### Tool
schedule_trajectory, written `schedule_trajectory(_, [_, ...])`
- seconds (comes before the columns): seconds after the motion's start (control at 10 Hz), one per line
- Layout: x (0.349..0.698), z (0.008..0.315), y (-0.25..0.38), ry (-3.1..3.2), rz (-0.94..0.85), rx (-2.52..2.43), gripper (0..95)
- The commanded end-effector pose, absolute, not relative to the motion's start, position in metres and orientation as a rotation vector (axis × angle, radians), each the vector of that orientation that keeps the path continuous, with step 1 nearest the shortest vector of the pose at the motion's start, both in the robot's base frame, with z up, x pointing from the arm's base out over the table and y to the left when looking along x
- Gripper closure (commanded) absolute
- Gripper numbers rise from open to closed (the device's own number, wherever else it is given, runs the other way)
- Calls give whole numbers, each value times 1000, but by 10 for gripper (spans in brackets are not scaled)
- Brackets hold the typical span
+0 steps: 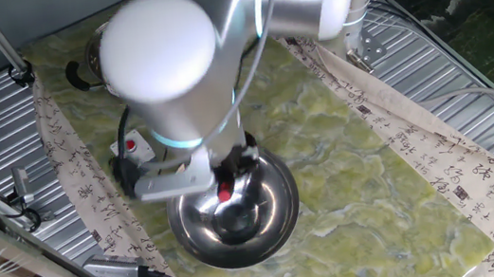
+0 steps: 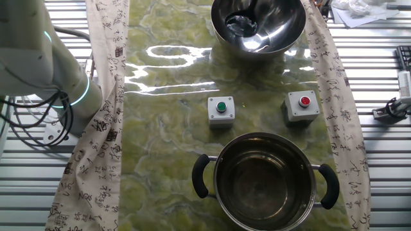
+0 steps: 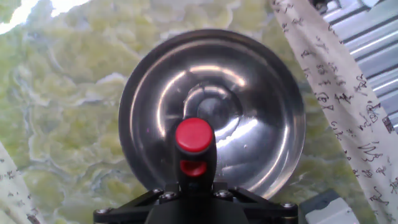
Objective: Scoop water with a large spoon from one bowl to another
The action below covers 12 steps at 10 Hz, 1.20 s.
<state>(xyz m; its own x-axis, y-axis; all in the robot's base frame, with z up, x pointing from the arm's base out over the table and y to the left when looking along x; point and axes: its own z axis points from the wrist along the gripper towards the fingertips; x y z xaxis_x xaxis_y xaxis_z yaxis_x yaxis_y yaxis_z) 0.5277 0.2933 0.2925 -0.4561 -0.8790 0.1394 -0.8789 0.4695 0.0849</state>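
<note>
Clamped narrow on the slim large spoon with the bright red end, the two-finger gripper; fingertips themselves hidden behind the handle in the hand view, so grip judged from the spoon hanging centred under the hand. Hung directly over the very wide, mirror-shiny steel mixing bowl without handles, red end uppermost and handle close to upright, probably so that the scoop end pointed down into the middle of the bowl and any pour landed well inside the rim. Could not make out the scoop end itself, nor any water: only glints on steel.

Sat well apart, at the far end of the green marbled cloth, the small deep steel pot with two black loop handles, mouth open and unobstructed for dipping. Between the two vessels, two small grey boxes, one with a green button and one with a red button, near the travel line and worth clearing with height.

Seemed at the delivery end of a scoop cycle.
</note>
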Motion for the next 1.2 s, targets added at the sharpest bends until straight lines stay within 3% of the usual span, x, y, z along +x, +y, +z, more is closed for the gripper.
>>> schedule_trajectory(0.1, [536, 292, 305, -2556, 3, 1515, 950])
schedule_trajectory(1.2, [576, 273, 335, -2583, 8, 1497, 950])
